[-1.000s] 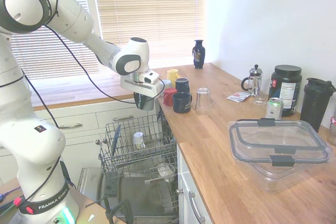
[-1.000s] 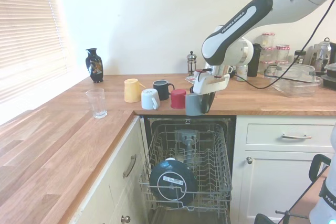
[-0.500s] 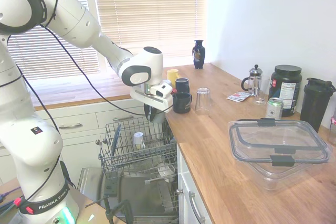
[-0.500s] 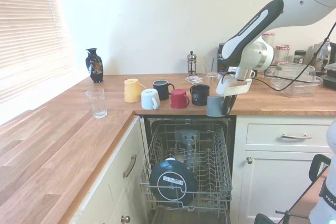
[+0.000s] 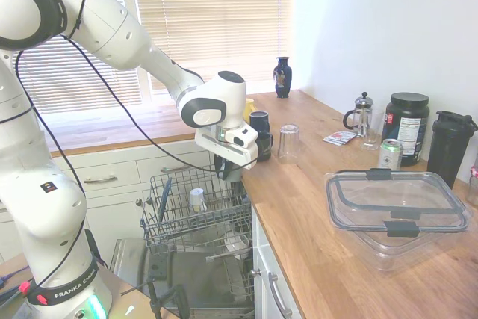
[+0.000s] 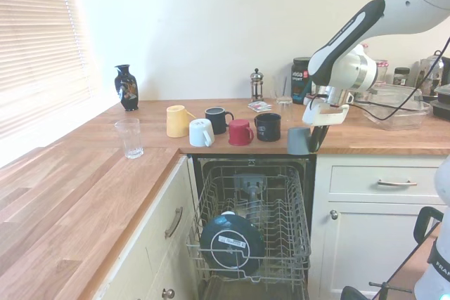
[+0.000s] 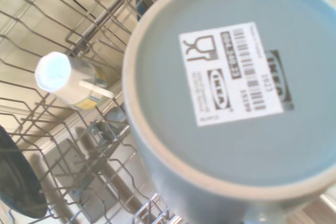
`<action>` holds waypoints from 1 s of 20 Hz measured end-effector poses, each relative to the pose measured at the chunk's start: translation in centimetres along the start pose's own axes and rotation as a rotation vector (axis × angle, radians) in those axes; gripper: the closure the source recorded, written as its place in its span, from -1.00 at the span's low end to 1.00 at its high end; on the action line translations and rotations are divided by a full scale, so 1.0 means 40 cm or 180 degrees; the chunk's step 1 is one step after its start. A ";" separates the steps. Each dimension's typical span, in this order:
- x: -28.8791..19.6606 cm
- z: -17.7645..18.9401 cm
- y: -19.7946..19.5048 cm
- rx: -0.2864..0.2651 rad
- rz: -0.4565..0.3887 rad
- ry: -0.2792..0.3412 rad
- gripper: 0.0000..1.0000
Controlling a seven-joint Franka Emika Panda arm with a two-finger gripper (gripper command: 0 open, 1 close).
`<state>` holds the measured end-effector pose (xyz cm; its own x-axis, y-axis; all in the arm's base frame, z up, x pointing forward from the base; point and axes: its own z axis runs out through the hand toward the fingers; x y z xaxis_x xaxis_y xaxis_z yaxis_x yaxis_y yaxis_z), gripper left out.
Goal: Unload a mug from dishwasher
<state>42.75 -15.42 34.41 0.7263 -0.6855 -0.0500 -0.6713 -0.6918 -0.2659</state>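
Note:
My gripper (image 6: 310, 141) is shut on the grey mug (image 6: 297, 141), which hangs upside down level with the worktop's front edge, above the right side of the dishwasher's pulled-out wire rack (image 6: 284, 227). In the first exterior view the gripper (image 5: 231, 170) hides most of the mug, just left of the worktop edge and over the rack (image 5: 173, 223). The mug's (image 7: 231, 98) base with a white IKEA label fills the wrist view, with the rack (image 7: 47, 35) underneath. The dishwasher door (image 5: 196, 283) lies dropped open.
On the worktop stand a yellow mug (image 6: 176, 121), a whitish cup (image 6: 200, 133), a red mug (image 6: 240, 132), two navy mugs (image 6: 268, 126), a glass (image 6: 129, 138) and a vase (image 6: 126, 87). A clear plastic box (image 5: 396, 207) sits further along. A black round item (image 6: 231, 241) lies in the rack.
The arm has carried the mug sideways along the worktop's front edge, away from the window, and slightly lower. The gripper has stayed shut on it throughout.

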 end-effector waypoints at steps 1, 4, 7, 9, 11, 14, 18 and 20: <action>0.002 -0.011 -0.006 0.0010 -0.0019 0.0016 1.00; 0.022 -0.062 -0.029 0.0066 -0.0044 0.0155 1.00; 0.031 -0.089 -0.039 0.0091 -0.0035 0.0213 1.00; 0.036 -0.095 -0.034 0.0080 0.0001 0.0226 1.00; 0.042 -0.094 -0.020 0.0045 0.0037 0.0235 1.00; 0.058 -0.092 0.011 -0.0008 0.0114 0.0268 1.00; 0.089 -0.078 0.035 -0.0067 0.0211 0.0332 1.00; 0.107 -0.061 0.038 -0.0103 0.0264 0.0377 1.00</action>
<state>44.47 -19.95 36.13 0.6470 -0.7613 0.0438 -0.7341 -0.6374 -0.2342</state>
